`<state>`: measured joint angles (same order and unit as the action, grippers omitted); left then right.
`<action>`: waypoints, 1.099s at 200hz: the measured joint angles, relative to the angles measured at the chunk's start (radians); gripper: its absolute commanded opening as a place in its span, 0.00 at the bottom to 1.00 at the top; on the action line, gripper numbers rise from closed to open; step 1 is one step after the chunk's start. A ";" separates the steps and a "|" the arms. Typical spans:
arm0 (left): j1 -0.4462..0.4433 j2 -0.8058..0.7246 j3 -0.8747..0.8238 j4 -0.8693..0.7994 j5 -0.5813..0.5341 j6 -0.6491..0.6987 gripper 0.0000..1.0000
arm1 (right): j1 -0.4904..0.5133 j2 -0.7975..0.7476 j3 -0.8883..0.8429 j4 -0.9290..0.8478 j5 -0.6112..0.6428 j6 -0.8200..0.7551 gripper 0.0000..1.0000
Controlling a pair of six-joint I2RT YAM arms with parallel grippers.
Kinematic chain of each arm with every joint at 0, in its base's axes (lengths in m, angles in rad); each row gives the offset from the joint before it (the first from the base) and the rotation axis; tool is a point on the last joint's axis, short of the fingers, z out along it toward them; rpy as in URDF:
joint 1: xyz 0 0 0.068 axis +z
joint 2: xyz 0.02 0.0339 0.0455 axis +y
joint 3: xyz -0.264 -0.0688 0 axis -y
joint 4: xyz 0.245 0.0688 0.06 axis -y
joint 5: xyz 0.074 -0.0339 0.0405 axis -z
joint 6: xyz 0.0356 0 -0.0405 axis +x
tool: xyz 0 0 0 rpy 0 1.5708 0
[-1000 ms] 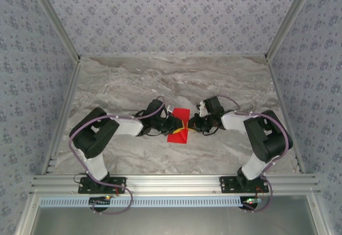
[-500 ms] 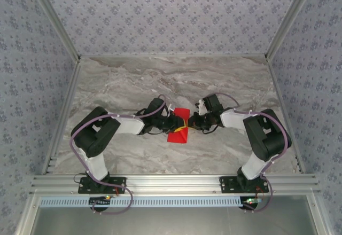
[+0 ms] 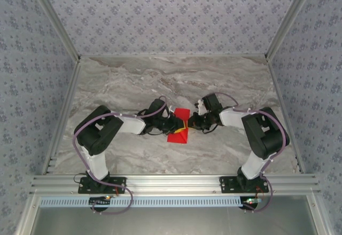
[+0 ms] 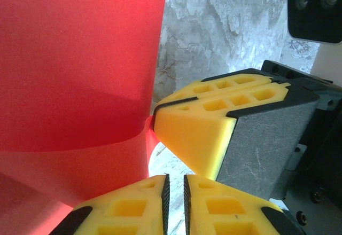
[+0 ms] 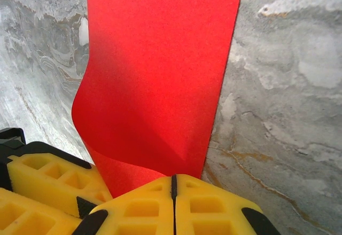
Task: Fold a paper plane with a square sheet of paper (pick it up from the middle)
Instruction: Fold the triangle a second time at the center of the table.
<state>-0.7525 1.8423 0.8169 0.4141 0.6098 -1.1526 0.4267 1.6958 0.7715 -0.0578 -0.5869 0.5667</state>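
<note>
Matte red sheet [image 3: 179, 130] curls up off the marbled table [image 3: 214, 80], right gripper [image 5: 173, 179] pinching its edge; left gripper [image 4: 175, 179] beside it, hold I can't tell.

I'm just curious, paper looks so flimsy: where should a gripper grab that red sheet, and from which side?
Probably the raised edge of the square sheet of paper, approached low from the right: there it curls off the table, while its far part lies flat. The right gripper pinches it there.
</note>
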 measured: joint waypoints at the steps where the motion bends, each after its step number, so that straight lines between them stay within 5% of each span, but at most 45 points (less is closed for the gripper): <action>1: 0.000 0.000 0.000 0.000 0.000 0.000 0.19 | 0.000 0.000 0.000 0.000 0.000 0.000 0.06; 220: 0.000 0.012 0.000 -0.021 -0.005 0.004 0.17 | 0.000 0.029 0.019 -0.006 -0.008 -0.019 0.06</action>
<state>-0.7525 1.8545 0.8173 0.3927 0.6052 -1.1488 0.4271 1.7245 0.7902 -0.0639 -0.5953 0.5480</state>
